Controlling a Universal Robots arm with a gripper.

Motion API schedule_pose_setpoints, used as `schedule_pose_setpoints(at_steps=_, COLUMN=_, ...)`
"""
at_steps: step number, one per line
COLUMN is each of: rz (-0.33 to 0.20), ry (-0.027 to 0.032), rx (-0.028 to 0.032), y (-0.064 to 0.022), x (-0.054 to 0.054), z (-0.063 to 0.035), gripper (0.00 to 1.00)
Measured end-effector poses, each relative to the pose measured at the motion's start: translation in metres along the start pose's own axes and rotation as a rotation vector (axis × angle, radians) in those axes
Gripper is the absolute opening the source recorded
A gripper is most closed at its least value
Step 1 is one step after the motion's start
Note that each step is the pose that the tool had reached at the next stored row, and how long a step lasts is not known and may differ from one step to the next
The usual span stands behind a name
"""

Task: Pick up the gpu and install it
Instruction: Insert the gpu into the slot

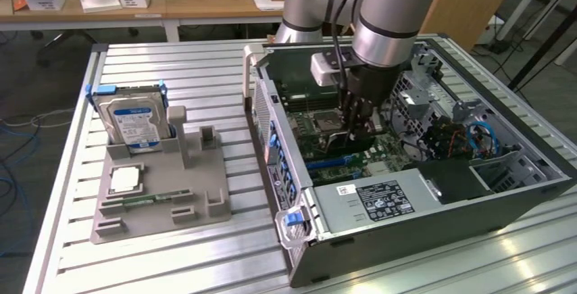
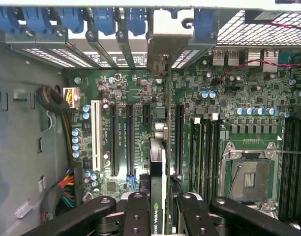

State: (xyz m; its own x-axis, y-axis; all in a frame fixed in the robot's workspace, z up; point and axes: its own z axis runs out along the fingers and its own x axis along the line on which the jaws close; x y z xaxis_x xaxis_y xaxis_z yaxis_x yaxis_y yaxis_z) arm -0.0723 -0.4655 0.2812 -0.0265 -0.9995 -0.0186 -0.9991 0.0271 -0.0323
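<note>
Here one arm (image 1: 388, 17) reaches down into one open case (image 1: 505, 192) lying on its side on the table (image 1: 162, 260). Its gripper (image 2: 158, 216) is clenched on the single gpu (image 2: 158, 182), which the wrist view shows edge-on: a thin black card pinched between the two fingers (image 2: 135, 216), its long axis running along the slots toward the case's rear wall, and its metal bracket (image 2: 163, 44) standing at that wall among the blue clips (image 2: 99, 19). The card hangs over the motherboard (image 2: 229, 93), in line with the gap between two of the three long black slots (image 2: 130, 137); whether it touches the board I cannot tell. One white slot (image 2: 96, 135) lies beside them, and one empty CPU socket (image 2: 249, 177). On the table, at the exterior view's left, sits one grey holder (image 1: 171, 192) with one hard drive (image 1: 135, 125) upright in it.
</note>
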Motion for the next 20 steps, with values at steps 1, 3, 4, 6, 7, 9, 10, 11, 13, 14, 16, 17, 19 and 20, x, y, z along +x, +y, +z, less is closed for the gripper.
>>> schedule_pose_setpoints(at_steps=1, rz=0.000, ry=0.0000, rx=0.0000, y=0.0002, x=0.000, z=0.0003, gripper=0.26)
schedule_pose_setpoints(at_steps=3, rz=0.000, ry=0.0000, rx=0.0000, y=0.0006, x=0.000, z=0.0007, gripper=0.26)
schedule_pose_setpoints(at_steps=4, rz=0.000, ry=-0.0001, rx=0.0000, y=0.0010, x=0.000, z=0.0010, gripper=0.26)
schedule_pose_setpoints(at_steps=6, rz=0.000, ry=0.0001, rx=-0.0001, y=0.0016, x=-0.002, z=0.0014, gripper=0.26)
schedule_pose_setpoints(at_steps=7, rz=0.000, ry=0.0001, rx=0.0000, y=0.0018, x=-0.003, z=0.0017, gripper=0.26)
schedule_pose_setpoints(at_steps=9, rz=0.000, ry=-0.0001, rx=0.0000, y=0.0018, x=-0.003, z=0.0021, gripper=0.26)
schedule_pose_setpoints(at_steps=10, rz=0.000, ry=0.0000, rx=0.0000, y=0.0024, x=-0.003, z=0.0023, gripper=0.26)
schedule_pose_setpoints(at_steps=11, rz=0.000, ry=0.0003, rx=0.0000, y=0.0031, x=-0.003, z=0.0024, gripper=0.26)
schedule_pose_setpoints(at_steps=13, rz=0.000, ry=-0.0001, rx=0.0005, y=0.0047, x=-0.003, z=0.0037, gripper=0.26)
schedule_pose_setpoints(at_steps=14, rz=0.000, ry=-0.0001, rx=0.0005, y=0.0050, x=-0.003, z=0.0046, gripper=0.26)
schedule_pose_setpoints(at_steps=16, rz=0.000, ry=0.0001, rx=0.0004, y=0.0051, x=-0.003, z=0.0068, gripper=0.26)
schedule_pose_setpoints(at_steps=17, rz=0.000, ry=-0.0001, rx=0.0005, y=0.0052, x=-0.003, z=0.0081, gripper=0.26)
schedule_pose_setpoints(at_steps=19, rz=0.000, ry=0.0001, rx=0.0005, y=0.0054, x=-0.003, z=0.0106, gripper=0.26)
schedule_pose_setpoints(at_steps=20, rz=0.000, ry=0.0000, rx=0.0005, y=0.0056, x=-0.003, z=0.0121, gripper=0.26)
